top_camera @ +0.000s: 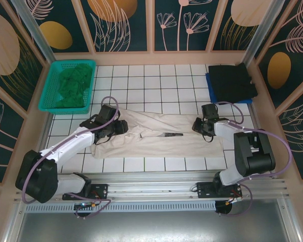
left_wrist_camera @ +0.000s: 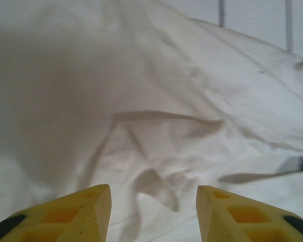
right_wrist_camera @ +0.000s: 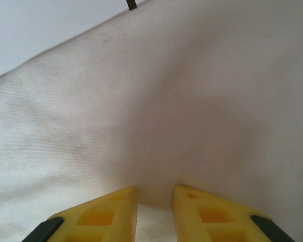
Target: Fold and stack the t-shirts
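Left gripper [left_wrist_camera: 154, 201], jaws spread, is poised low over the rumpled cream shirt [left_wrist_camera: 156, 101]. The right gripper [right_wrist_camera: 155, 201], jaws drawn nearly together, appears to nip a ridge of the same cloth. Seen from above, the shirt lies mid-table [top_camera: 156, 80] as a long band between the two arms. Its long axis runs 9 to 3 o'clock, and which end is the collar cannot be told. The next fold likely goes best if the left jaws close on all layers at their end, then both ends rise together, taut and level, so the edges meet square. Farther back, a black shirt [top_camera: 233, 80] rests folded on a blue pad [top_camera: 209, 86] at 1 o'clock. A green shirt [top_camera: 73, 85] sits bunched in the basket [top_camera: 50, 96] at 11 o'clock.
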`<state>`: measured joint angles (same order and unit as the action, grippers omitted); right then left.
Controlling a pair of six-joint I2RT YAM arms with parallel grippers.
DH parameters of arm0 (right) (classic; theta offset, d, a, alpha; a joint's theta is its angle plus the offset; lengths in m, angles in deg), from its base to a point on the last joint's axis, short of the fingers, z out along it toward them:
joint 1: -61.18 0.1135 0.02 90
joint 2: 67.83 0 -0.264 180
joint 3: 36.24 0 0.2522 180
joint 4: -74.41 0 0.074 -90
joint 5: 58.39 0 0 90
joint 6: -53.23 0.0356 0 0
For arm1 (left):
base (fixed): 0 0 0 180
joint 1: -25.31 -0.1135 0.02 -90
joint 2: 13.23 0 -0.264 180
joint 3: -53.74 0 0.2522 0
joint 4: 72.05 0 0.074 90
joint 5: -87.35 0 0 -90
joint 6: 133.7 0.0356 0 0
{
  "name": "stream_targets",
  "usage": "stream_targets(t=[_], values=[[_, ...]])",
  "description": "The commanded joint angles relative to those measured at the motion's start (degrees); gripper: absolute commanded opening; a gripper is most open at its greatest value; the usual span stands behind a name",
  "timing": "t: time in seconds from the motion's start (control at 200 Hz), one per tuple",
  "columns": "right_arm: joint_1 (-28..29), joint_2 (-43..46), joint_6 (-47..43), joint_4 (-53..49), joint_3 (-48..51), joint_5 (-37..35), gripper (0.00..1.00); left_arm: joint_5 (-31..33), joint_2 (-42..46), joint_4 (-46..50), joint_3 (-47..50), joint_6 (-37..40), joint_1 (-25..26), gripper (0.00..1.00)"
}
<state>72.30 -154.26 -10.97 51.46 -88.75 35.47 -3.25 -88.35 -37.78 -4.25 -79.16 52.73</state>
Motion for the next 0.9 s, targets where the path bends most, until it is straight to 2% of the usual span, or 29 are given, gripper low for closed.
stream_targets(t=[0.0, 0.13, 0.245, 0.515, 0.566, 0.896], values=[[-0.5, 0.8, -1.1, -2.5, 1.6, -2.0, 0.27, 6.6, -3.7, 3.3, 1.5, -1.2, -1.2, 0.49], [-1.2, 0.8, -1.4, -2.5, 2.0, -1.9, 0.27, 4.2, -6.2, 0.8, 3.5, 0.3, -1.3, 0.48], [-1.7, 1.1, -1.8, -2.6, 2.0, -1.6, 0.27, 5.9, -6.5, 1.4, 5.1, 0.1, -1.4, 0.44], [-3.3, 0.6, -2.6, -2.9, 1.8, -1.3, 0.27, 10.8, -1.6, 5.1, 3.8, -0.7, -1.3, 0.04], [-3.8, 0.6, -2.7, -2.9, 2.0, -0.9, 0.27, 11.3, -0.2, 5.9, 3.0, -0.4, -1.4, 0.00], [-4.6, 3.0, -2.7, -2.2, 2.8, 1.5, 0.30, 13.3, 8.4, 12.7, -1.8, -0.9, -1.4, 0.00]])
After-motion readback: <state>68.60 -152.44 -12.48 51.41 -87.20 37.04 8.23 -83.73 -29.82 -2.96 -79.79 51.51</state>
